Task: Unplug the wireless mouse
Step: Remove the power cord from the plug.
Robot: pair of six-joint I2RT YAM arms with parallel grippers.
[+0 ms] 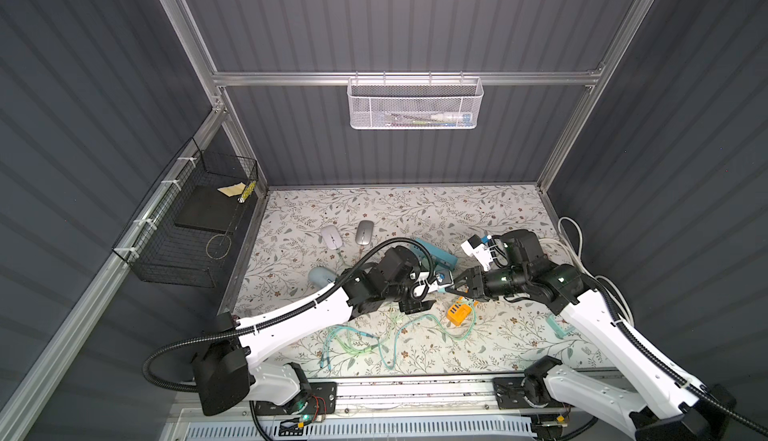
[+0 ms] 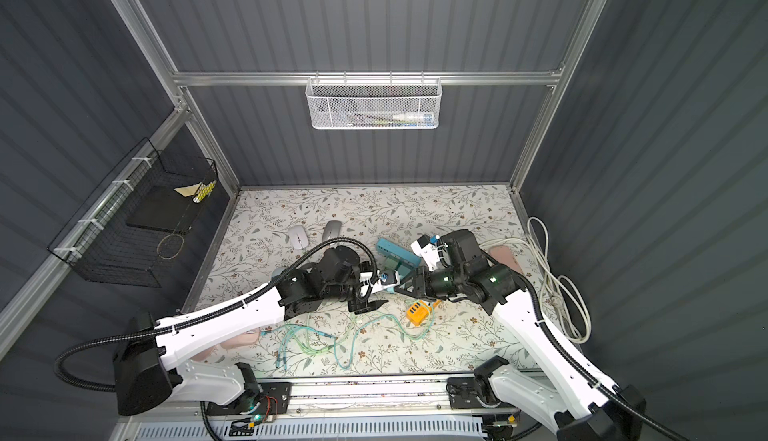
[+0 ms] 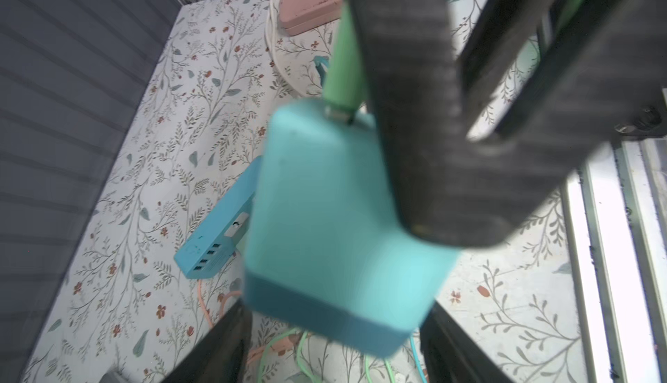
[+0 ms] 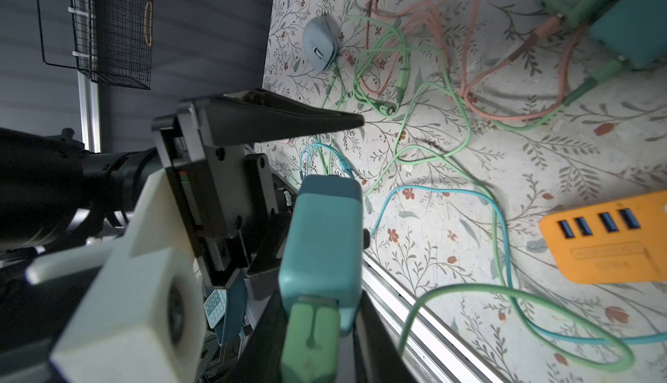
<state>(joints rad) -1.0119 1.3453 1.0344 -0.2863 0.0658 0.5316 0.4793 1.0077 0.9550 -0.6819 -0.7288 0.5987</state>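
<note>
Pinching the teal charger block between nearly closed jaws, the right gripper [image 1: 451, 288] is gripping it just where the green cable plug is entering. The block is being held off the floral tabletop [image 1: 415, 210], near its middle.

The left gripper [image 3: 337, 309] is facing the block from the other side with its jaws standing wide apart. The block's darker end is sitting between them. In the right wrist view one finger [image 4: 281, 118] is standing clear of the block, so this gripper is clamping nothing.

The pale blue wireless mouse [image 1: 322, 277] is lying on the tabletop toward the robot's left, beside the left forearm and well apart from both grippers. One strand of the loose green and blue cables [image 1: 351, 335] is reaching its end, though it is not clear whether it is plugged in.

A light grey mouse [image 1: 331, 236] and a darker grey mouse [image 1: 365, 232] are lying side by side farther back. An orange USB hub [image 1: 457, 313] is sitting on the tabletop just in front of the grippers. A blue power strip [image 1: 436, 254] is lying just behind them.
</note>
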